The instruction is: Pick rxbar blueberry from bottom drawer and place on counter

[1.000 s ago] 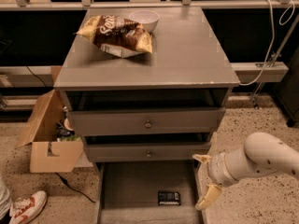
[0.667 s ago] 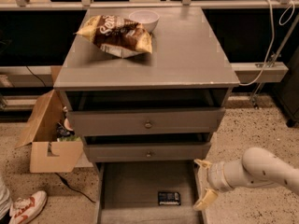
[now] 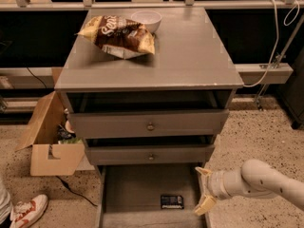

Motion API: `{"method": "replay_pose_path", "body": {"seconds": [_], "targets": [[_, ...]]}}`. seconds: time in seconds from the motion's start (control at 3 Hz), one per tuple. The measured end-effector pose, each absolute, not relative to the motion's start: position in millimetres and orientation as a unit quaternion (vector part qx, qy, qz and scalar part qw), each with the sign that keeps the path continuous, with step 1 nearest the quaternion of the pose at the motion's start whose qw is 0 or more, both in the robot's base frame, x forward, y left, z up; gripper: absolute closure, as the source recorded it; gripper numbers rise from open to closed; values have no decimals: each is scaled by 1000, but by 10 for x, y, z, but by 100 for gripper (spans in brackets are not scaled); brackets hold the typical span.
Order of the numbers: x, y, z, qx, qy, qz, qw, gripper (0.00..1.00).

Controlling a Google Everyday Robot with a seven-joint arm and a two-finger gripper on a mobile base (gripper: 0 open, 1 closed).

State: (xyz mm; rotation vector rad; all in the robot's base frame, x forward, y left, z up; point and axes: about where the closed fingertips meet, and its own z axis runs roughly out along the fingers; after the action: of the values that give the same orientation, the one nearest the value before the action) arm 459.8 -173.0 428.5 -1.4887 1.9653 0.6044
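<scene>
The rxbar blueberry (image 3: 172, 202), a small dark flat bar, lies on the floor of the open bottom drawer (image 3: 137, 189), near its front right. The counter (image 3: 190, 56) is the grey cabinet top above. My gripper (image 3: 204, 191) hangs at the drawer's right edge, to the right of the bar and apart from it. Its two cream fingers are spread open with nothing between them. My white arm reaches in from the lower right.
A brown-and-yellow chip bag (image 3: 118, 34) and a white bowl (image 3: 146, 19) sit at the counter's back left. Two upper drawers with brass knobs (image 3: 150, 126) stand slightly open. An open cardboard box (image 3: 50, 141) and a shoe (image 3: 28, 212) are on the floor at left.
My arm and gripper have shifted slightly left and down toward the drawer's right edge. The bar has not moved.
</scene>
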Motion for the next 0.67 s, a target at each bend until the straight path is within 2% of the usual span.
{"method": "replay_pose_path", "body": {"seconds": [0.67], "targets": [[4738,-1660,3865,-592,710,246,292,0]]}}
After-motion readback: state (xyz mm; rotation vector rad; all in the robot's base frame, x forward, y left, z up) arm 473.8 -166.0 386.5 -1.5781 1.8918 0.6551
